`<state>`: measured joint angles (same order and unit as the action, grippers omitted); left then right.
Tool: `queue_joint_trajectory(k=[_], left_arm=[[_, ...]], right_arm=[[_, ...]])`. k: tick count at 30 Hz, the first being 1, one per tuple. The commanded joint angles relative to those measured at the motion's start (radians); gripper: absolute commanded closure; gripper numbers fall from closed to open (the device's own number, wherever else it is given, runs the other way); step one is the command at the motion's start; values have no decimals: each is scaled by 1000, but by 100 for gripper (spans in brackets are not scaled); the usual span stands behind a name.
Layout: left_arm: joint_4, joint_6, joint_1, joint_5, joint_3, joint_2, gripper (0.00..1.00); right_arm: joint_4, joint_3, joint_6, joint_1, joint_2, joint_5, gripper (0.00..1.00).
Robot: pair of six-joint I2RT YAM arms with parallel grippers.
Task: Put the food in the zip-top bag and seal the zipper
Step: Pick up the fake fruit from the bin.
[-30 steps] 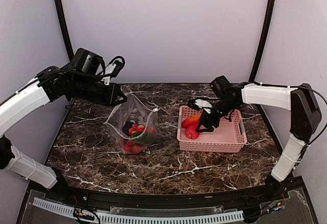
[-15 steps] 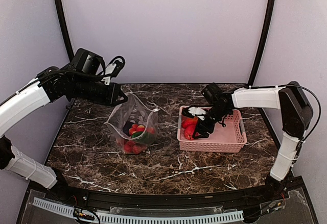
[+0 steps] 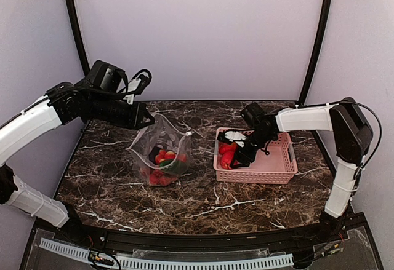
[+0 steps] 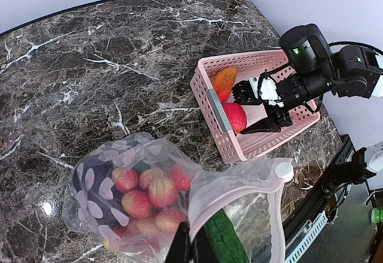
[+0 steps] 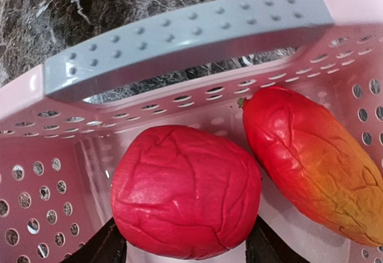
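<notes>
I'm running this from afar in what looks like a lab test cell: plain lilac panels [image 3: 197, 36] enclose a marble-look tabletop [image 3: 111, 184], 2 black poles [image 3: 317, 36] frame it, and a slotted cable duct [image 3: 184, 262] lines the near edge.

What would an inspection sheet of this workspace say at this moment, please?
Surface: dark brown marble-patterned tabletop with white veins.
Job's things: clear spotted zip-top plastic bag stands open, with red round toy berries and a dark green toy piece inside; its whitish zipper strip is unsealed. A red round toy fruit and an orange-red long toy piece lie in the pink plastic lattice basket.
Clutter: nothing seen.
Pincers: left pincer pinches the bag's mouth edge; right pincer is open astride the red fruit.
Cables: black cable loop at the left wrist; thin black cable beside the right arm.
Surroundings: plain pale walls, black frame poles.
</notes>
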<state>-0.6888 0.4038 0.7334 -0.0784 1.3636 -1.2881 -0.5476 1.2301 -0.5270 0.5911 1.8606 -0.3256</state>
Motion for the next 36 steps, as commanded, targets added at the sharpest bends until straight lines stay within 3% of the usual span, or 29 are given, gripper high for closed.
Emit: queue_joint_trajectory(k=[1, 7, 17, 23, 31, 36], left_arm=[[15, 6, 0, -14, -18, 12, 99], [20, 9, 0, -20, -20, 10, 99], [3, -3, 1, 4, -9, 14, 99], [28, -8, 4, 10, -26, 27, 99], [49, -1, 4, -1, -50, 44, 99], [62, -8, 4, -3, -56, 64, 99]], right_arm=[[30, -1, 0, 13, -10, -35, 44], [28, -7, 2, 12, -54, -15, 61], [-7, -22, -39, 1, -302, 74, 65], [-139, 168, -22, 28, -395, -72, 64], [-287, 498, -22, 156, -322, -155, 63], [-309, 614, -37, 256, -267, -209, 62]])
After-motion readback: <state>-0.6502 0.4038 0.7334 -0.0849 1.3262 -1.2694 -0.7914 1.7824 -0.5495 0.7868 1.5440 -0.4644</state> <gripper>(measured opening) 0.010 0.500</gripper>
